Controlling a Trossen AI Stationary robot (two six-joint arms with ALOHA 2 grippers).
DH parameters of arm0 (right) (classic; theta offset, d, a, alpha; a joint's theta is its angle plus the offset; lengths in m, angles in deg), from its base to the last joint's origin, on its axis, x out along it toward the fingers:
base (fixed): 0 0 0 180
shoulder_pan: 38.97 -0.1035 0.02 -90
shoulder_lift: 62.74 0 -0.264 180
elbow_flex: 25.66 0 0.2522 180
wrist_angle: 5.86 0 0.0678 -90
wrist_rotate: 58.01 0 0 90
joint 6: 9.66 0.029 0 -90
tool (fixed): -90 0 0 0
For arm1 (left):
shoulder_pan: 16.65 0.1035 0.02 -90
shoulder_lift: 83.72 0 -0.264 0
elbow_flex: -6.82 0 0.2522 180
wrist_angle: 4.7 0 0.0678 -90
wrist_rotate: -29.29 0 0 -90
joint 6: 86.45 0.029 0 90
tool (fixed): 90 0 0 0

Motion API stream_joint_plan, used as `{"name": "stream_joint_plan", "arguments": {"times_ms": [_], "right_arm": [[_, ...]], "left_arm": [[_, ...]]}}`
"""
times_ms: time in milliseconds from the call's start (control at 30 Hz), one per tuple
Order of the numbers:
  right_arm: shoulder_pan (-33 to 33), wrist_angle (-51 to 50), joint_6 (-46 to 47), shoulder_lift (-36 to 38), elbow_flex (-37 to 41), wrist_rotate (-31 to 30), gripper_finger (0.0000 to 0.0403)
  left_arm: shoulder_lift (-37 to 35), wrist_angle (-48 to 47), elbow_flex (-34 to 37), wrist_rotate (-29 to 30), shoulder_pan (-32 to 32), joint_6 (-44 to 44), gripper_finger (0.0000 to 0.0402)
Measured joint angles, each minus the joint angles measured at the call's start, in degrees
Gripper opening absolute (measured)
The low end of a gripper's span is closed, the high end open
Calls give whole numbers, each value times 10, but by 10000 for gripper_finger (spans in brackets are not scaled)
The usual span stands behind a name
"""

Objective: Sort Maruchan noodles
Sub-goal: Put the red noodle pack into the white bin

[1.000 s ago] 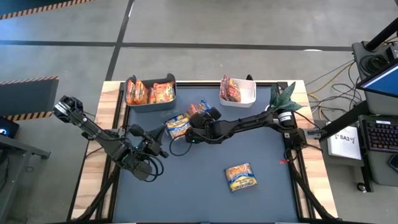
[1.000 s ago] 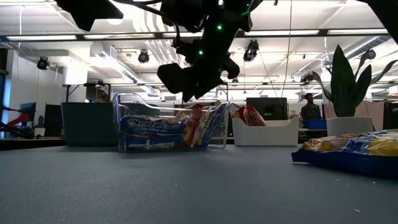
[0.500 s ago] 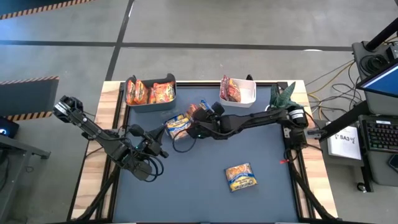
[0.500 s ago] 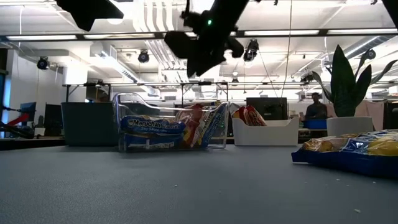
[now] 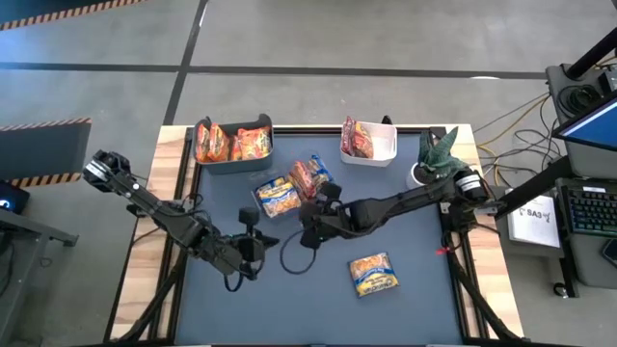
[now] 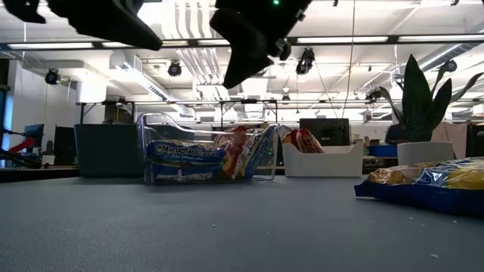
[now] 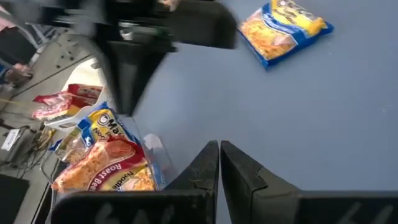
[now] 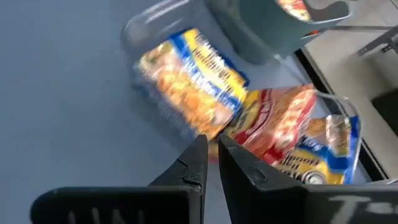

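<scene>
Right gripper (image 5: 310, 231) pinched shut and empty, arm stretched low across the dark mat, left gripper (image 5: 253, 253) closed too, crinkly noodle packets (image 5: 289, 189) in a clear bin, blue-yellow packet (image 5: 373, 274) lying flat nearby

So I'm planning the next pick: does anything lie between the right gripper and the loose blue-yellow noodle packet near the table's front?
Nothing visible does. In the high view the right gripper, shut and empty, hangs over bare mat, and the blue-yellow packet lies alone to its front right. The left gripper, also shut, sits off to the other side.
</scene>
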Motion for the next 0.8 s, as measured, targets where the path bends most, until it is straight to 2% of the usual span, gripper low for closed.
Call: {"name": "stream_joint_plan", "arguments": {"times_ms": [200, 400, 533, 667, 800], "right_arm": [[-16, -1, -4, 2, 23, 1, 28], [-37, -4, -4, 27, 51, 31, 28], [-55, -6, -3, 73, 93, 31, 28], [-66, -2, 25, 140, 146, 30, 28], [-51, 85, 64, 188, 196, 22, 28]], "left_arm": [[20, 32, 0, 12, 4, -19, 0], [38, 31, 0, 15, 4, -116, 0], [39, 1, 0, 10, -5, -191, 0], [33, -18, 0, 4, -8, -226, 0], [33, -12, 0, 17, -3, -218, 0]]}}
